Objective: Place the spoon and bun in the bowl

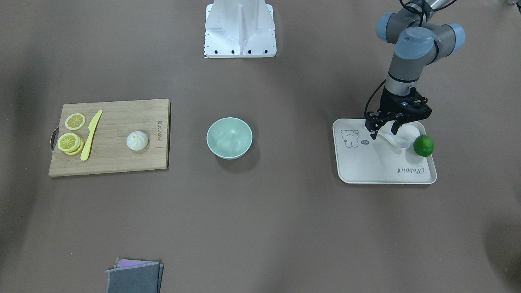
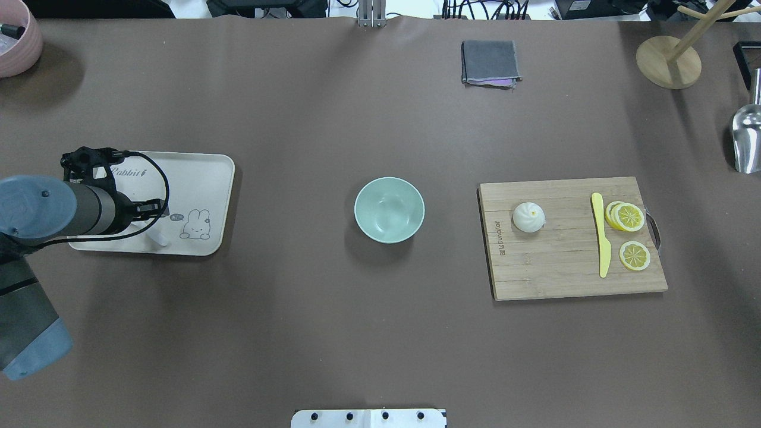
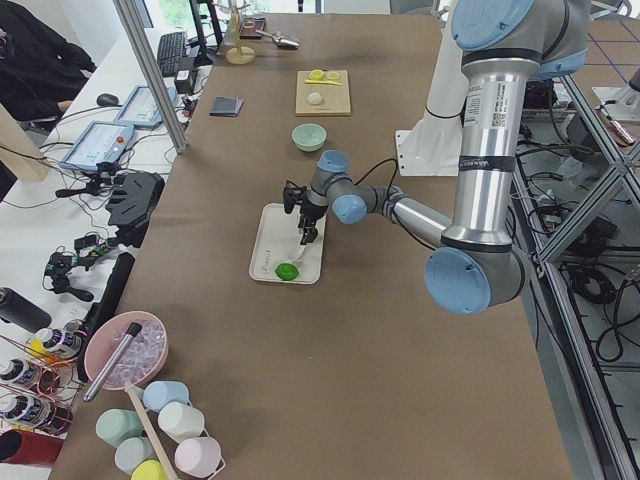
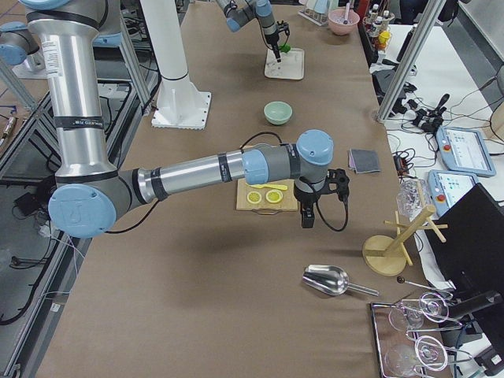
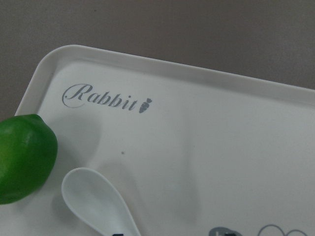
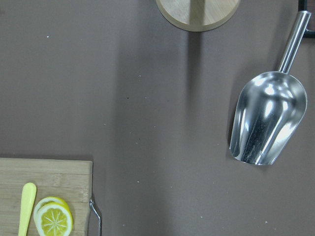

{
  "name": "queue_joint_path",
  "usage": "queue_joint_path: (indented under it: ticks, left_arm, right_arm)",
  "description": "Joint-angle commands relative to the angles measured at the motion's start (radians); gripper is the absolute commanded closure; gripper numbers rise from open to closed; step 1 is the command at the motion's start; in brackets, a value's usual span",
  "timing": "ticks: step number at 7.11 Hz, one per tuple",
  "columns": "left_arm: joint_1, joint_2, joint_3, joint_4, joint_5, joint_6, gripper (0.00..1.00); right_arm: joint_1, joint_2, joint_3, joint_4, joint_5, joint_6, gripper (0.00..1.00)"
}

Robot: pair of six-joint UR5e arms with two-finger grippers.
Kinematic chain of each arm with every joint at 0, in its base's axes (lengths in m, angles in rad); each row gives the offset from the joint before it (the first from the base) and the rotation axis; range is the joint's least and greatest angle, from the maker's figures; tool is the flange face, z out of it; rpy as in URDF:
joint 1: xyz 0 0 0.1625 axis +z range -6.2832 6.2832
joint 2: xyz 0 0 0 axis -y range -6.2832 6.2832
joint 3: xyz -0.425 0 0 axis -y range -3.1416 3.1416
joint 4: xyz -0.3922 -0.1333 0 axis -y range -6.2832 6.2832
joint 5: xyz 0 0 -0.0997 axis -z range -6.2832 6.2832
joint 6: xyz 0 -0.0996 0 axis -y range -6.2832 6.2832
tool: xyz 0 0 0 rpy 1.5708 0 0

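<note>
On the desk [image 1: 260,228]: board [image 1: 110,162] at the robot's right end, tray [image 1: 366,162] at its left, bowl [image 1: 229,137] between, nothing in it yet. Over the tray, left pincer [image 1: 383,132] spread, hanging directly above the handle of the spoon [image 1: 401,142], straddling it. Beyond the board's handle end, right pincer [image 4: 311,211]; spread wide. Long axis of spoon running from under the left pincer toward a lime [image 1: 423,145], scoop just beside it. On the board, bun [image 1: 137,141], nearer the right arm. Likely just a straight drop and pinch.
</note>
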Motion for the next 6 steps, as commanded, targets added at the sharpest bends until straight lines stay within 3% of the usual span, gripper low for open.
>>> queue_joint_path:
  ticks: [1, 6]
  left_arm:
    - [0.001, -0.009, 0.015, -0.001, 0.0, 0.001, 0.25]
    - [0.001, 0.003, 0.015, -0.001, -0.005, -0.005, 0.25]
  right_arm:
    - [0.0, -0.001, -0.001, -0.001, 0.001, 0.001, 0.0]
    - [0.0, 0.004, -0.001, 0.0, 0.003, 0.001, 0.0]
